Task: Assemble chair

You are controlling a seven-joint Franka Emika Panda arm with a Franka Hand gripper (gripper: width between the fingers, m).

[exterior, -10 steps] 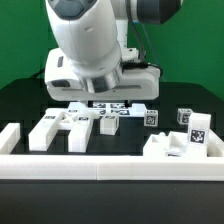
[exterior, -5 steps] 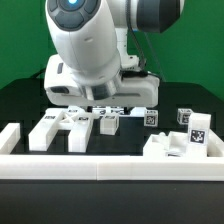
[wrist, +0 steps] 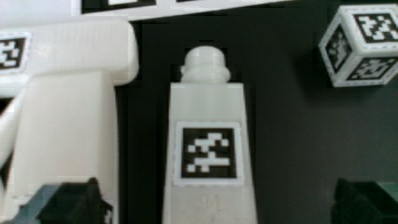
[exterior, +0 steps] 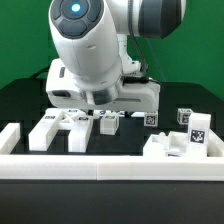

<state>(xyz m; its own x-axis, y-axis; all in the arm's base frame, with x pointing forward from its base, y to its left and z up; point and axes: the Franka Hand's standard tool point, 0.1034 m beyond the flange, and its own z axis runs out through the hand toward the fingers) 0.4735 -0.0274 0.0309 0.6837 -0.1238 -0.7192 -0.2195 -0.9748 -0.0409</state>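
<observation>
- The bar [wrist: 210,120] is one of the chair parts. It lies flat on the black desk [exterior: 25,105], right under the tool [wrist: 210,205].
- I think the bar is light and hard, like a plastic toy block. It should not bend or squash.
- Its sides look smooth, so it could slip if the squeeze is weak.
- A good place to hold it is by its two long, flat sides, near the middle. The round peg [wrist: 206,62] at its end should stay free, as I guess it has to go into a hole.
- The bar is white and long, with straight edges. It has a black-and-white square tag [wrist: 210,152] on top.
- The tool's two dark fingertips [wrist: 63,200] are wide apart, one on each side of the bar. They hold nothing and do not seem to touch it.
- A bigger white piece [wrist: 63,90] lies just beside the bar, with a thin dark gap between them. One fingertip has to fit on that side, and it could bump the piece.
- A small cube [wrist: 365,45] with tags sits near the peg end, apart from the bar.
- More white pieces [exterior: 175,145] sit on the exterior view's right, well apart from the bar.
- A plain white rail [exterior: 100,167] runs along the front of the desk.
- The big white robot arm [exterior: 85,55] leans low over the middle and hides much of what lies below it.
</observation>
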